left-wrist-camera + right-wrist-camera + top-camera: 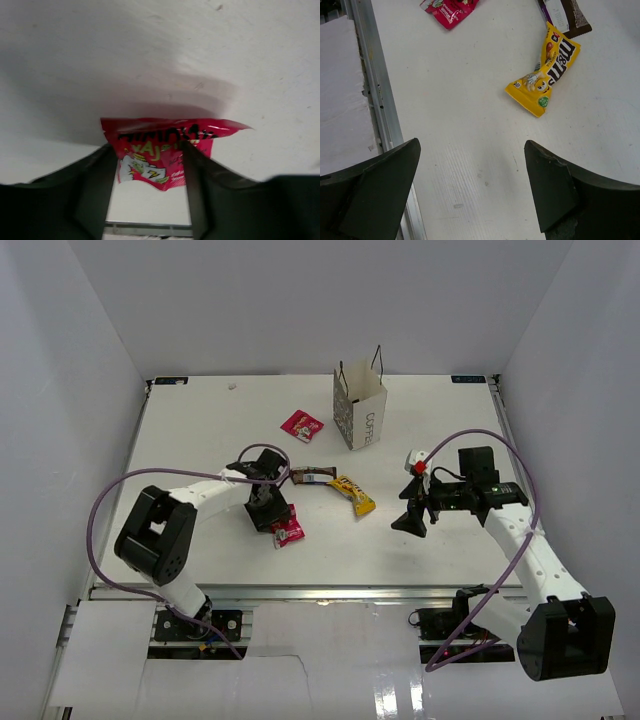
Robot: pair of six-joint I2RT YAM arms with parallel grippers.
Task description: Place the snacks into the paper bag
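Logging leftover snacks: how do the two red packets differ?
The far red packet lies free near the paper bag; the near red packet sits between the left tool's fingers. The far packet lies beyond the brown bar, the near packet short of it. Both are red, flat, outside the bag.

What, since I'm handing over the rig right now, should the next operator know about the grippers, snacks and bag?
Left gripper: half open and closing, fingers either side of a red packet lying on the table, not yet gripped.
Right gripper: open, empty, above bare table short of the yellow packet.
Also on the table: a second red packet near the bag, and a brown bar beside the yellow one.
Done: nothing visibly bagged; the bag's inside is hidden.
Left: all four visible packets.
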